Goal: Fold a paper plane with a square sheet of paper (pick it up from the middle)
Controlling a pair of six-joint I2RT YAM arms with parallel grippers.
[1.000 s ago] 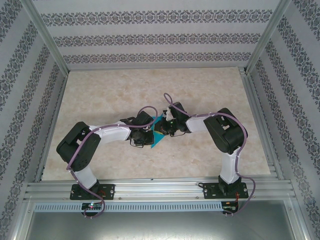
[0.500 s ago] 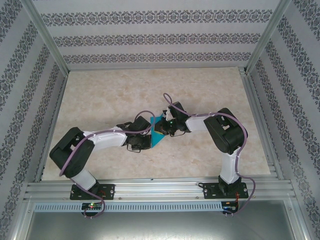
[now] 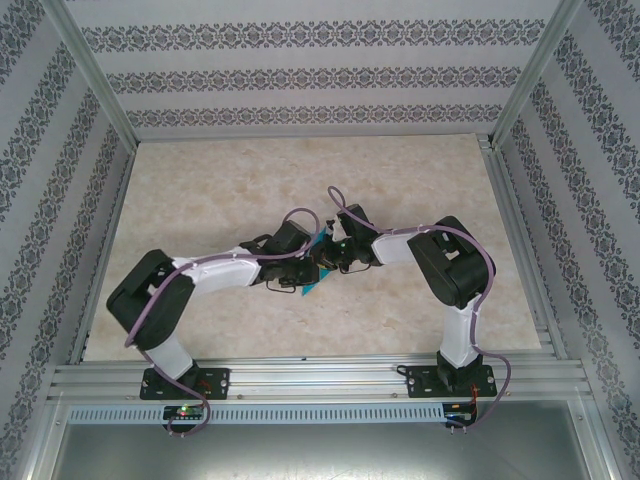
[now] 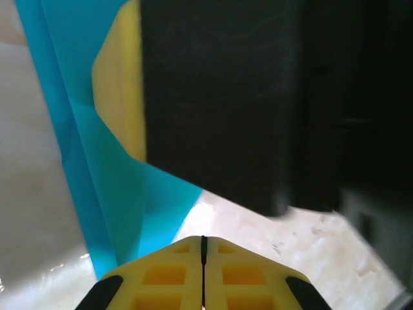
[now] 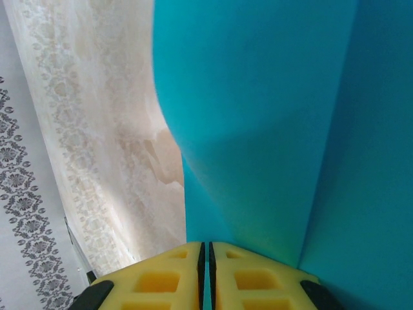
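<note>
The teal-blue sheet of paper [image 5: 271,129] is folded, with creases running along it, and stands up off the table. My right gripper [image 5: 206,244] is shut on its edge, a teal strip showing between the yellow fingers. From above, slivers of the paper [image 3: 311,287] show between the two grippers at the table's middle. My left gripper [image 4: 203,239] is shut with nothing between its fingers, just beside the paper [image 4: 97,161] and facing the right gripper's yellow finger [image 4: 119,97]. The grippers hide most of the paper, so I cannot tell whether it has the paper plane's shape.
The beige marble-pattern table [image 3: 200,190] lies open all around the two arms. Patterned walls and a metal frame [image 3: 95,75] enclose it on three sides. Both arms' purple cables [image 3: 300,215] loop above the wrists.
The left gripper swung back up and right against the right gripper, after dipping toward the near left. Less of the paper shows from above. The right arm stayed put.
</note>
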